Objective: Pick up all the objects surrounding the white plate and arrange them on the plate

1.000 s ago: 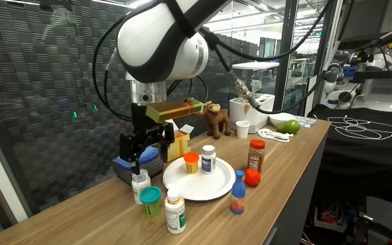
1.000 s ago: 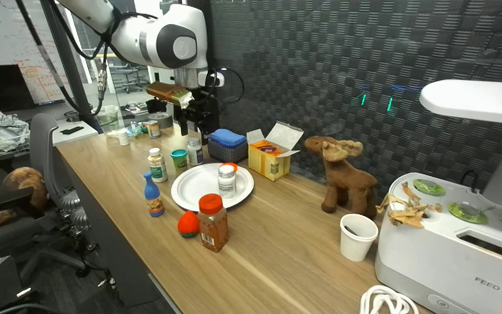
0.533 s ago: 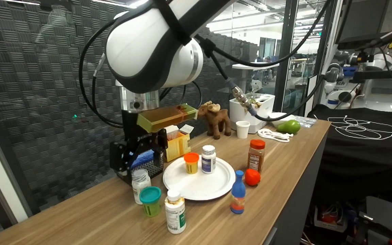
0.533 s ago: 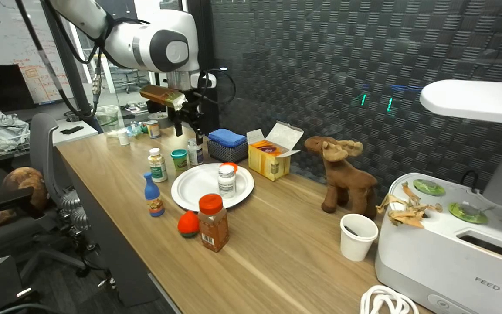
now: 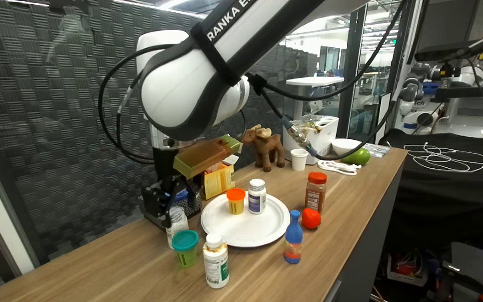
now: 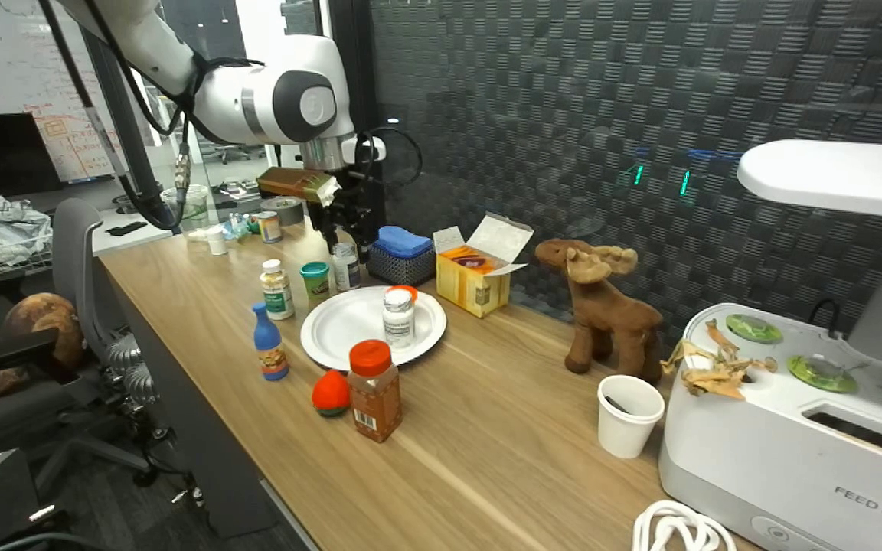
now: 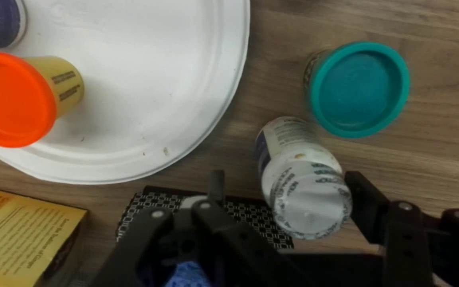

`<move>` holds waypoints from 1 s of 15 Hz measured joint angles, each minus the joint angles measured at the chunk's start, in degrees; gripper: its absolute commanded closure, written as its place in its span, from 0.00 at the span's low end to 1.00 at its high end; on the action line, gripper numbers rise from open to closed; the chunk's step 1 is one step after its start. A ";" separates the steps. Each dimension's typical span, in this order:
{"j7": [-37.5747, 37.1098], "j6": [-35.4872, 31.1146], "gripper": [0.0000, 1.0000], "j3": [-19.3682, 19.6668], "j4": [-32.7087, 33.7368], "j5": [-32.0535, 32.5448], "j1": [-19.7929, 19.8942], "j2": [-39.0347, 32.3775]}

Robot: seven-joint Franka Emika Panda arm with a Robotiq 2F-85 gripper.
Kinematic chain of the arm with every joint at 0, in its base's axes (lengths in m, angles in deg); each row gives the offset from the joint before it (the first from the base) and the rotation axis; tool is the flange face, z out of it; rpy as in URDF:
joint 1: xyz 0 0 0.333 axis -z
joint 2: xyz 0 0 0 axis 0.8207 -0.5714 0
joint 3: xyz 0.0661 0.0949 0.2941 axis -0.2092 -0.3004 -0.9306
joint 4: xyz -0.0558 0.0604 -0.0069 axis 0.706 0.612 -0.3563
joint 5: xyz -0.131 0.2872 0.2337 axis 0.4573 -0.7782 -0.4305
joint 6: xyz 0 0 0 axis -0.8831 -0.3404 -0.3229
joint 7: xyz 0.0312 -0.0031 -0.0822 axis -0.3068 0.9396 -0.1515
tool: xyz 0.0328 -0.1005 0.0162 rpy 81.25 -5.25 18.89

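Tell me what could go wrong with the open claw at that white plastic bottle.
The white plastic bottle sits off-centre in the open claw, nearer one finger, so closing may shove or tip it. The green tub with a round teal lid stands close beside it and could get knocked. The dark patterned box with a blue top lies close by; the other finger might catch it.

Plate (image 5: 247, 230): plain white. Teal-lidded tub (image 5: 186, 248): green body. Orange-lidded tub (image 5: 236, 201): yellow body. Blue bottle (image 5: 293, 238): orange-red label. Red-lidded jar (image 6: 374, 394): brown body. Basket (image 6: 403, 268): black-and-white geometric pattern. Moose (image 6: 609, 321): brown.
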 measured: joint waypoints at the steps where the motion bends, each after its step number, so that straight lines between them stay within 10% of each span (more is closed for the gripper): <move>1: -0.01 -0.21 0.61 0.01 0.13 0.09 -0.02 -0.22; 3: -0.02 -0.78 0.74 0.01 0.21 0.11 -0.06 -0.37; 15: -1.92 -0.99 0.74 2.29 -0.30 0.11 0.85 6.03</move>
